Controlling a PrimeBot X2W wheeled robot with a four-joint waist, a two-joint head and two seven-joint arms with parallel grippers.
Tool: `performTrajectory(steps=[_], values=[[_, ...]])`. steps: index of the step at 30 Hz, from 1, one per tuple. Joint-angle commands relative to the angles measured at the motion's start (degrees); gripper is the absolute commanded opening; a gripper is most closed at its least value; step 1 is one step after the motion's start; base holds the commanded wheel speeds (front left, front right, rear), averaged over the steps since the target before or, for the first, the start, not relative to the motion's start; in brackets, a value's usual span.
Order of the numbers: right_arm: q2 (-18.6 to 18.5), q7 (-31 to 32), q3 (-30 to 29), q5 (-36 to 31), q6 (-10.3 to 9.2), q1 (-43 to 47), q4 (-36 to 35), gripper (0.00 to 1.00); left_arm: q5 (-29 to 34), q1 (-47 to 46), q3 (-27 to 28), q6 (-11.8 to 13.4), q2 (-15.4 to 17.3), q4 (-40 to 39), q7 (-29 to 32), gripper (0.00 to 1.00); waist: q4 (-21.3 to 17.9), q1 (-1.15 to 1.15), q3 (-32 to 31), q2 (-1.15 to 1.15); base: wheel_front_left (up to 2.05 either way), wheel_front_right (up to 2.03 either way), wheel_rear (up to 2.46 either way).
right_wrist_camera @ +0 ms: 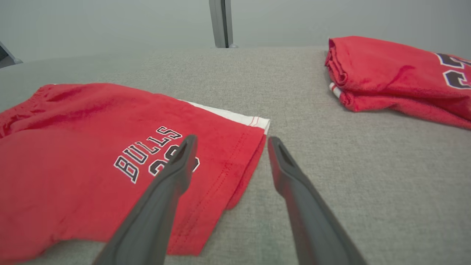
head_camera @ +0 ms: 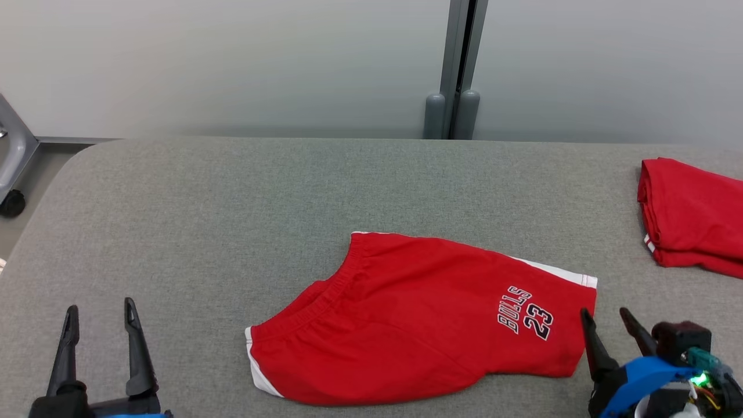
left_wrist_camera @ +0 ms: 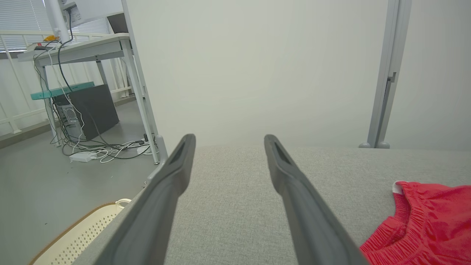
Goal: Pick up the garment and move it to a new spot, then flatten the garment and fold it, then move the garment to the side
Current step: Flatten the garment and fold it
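Note:
The garment is a pair of red shorts with "BULLS 23" lettering and white side trim, folded in half and lying flat on the grey table. Its waistband points left, its leg hem right. My left gripper stands open at the lower left, well clear of the shorts' waistband corner. My right gripper stands open just off the hem at the lower right; in the right wrist view one finger hangs over the lettering on the shorts and the other over bare table. Nothing is between either pair of fingers.
A second red garment, folded into a thick stack, lies at the table's right edge. A grey wall with a vertical post stands behind the table. A cream perforated basket sits on the floor off the left edge.

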Motion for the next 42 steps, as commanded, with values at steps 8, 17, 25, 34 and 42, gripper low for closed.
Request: performTrajectory(steps=[8,17,25,34,42], values=[[-2.43,1.12,0.72,-0.13,0.01,-9.26,16.21,1.00,2.70,-3.94,0.00,-2.46,-2.11,0.34,-0.25,1.00,2.35,0.00,2.48,0.01,0.00,0.00,0.00],[0.48,-0.33,4.49,2.91,0.16,-10.52,24.81,0.00,3.90,-3.82,1.44,-3.25,-3.24,0.51,-0.25,1.00,2.69,0.00,2.57,0.01,0.00,0.00,0.00],[-2.64,-7.65,8.68,7.70,0.01,-14.91,18.67,0.00,4.50,-2.96,2.30,-4.09,-3.68,1.04,-0.25,1.00,1.83,0.00,0.73,0.01,0.00,0.00,0.00],[-5.64,-5.71,13.78,9.56,0.01,-20.79,0.53,0.00,5.09,-2.34,2.86,-4.61,-4.48,0.93,-0.25,1.00,2.20,0.00,-0.46,0.01,0.00,0.00,0.00],[-2.44,0.27,20.89,8.97,0.01,-30.64,-4.04,0.00,5.42,-4.42,2.63,-5.14,-5.43,1.23,-0.24,1.00,4.82,0.00,1.82,0.01,0.00,0.00,0.00]])
